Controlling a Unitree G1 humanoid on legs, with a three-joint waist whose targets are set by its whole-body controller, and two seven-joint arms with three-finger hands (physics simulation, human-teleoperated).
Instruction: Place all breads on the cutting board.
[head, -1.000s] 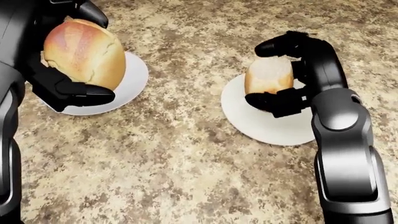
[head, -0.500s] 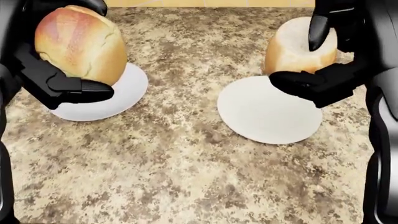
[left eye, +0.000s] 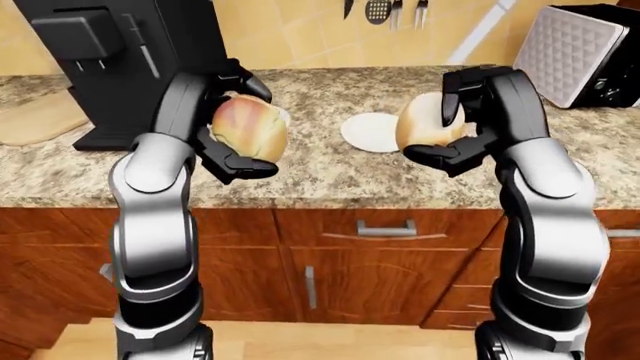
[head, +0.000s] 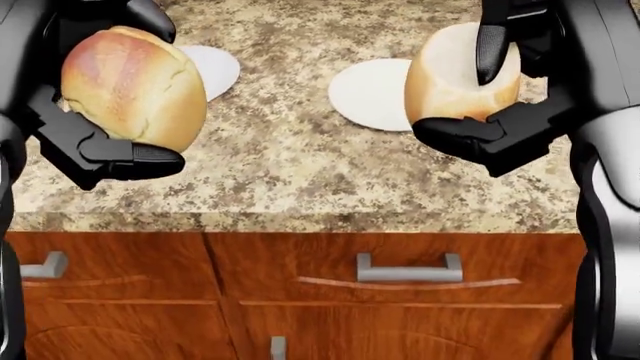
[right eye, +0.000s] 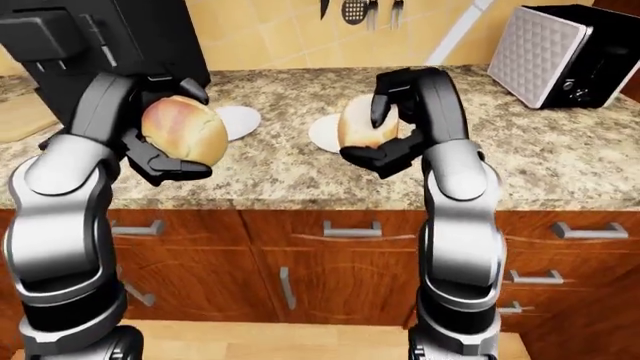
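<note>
My left hand (head: 148, 88) is shut on a round golden-brown bread roll (head: 125, 79) and holds it up over the counter's near edge. My right hand (head: 468, 101) is shut on a paler bread (head: 448, 75), also raised above the counter. Two empty white plates, the left plate (head: 212, 66) and the right plate (head: 368, 94), lie on the speckled granite counter (head: 280, 165). A light wooden cutting board (left eye: 35, 120) lies on the counter at the far left of the left-eye view, beside the black machine.
A black coffee machine (left eye: 120, 60) stands on the counter's left part. A white-fronted appliance (left eye: 585, 52) stands at the right. Utensils (left eye: 385, 9) hang on the tiled wall. Wooden cabinet drawers with metal handles (head: 405, 270) are below the counter edge.
The whole picture has shifted: the camera has drawn away from the counter, so its edge and the cabinets show. Both hands have lifted their breads off the plates and keep hold of them.
</note>
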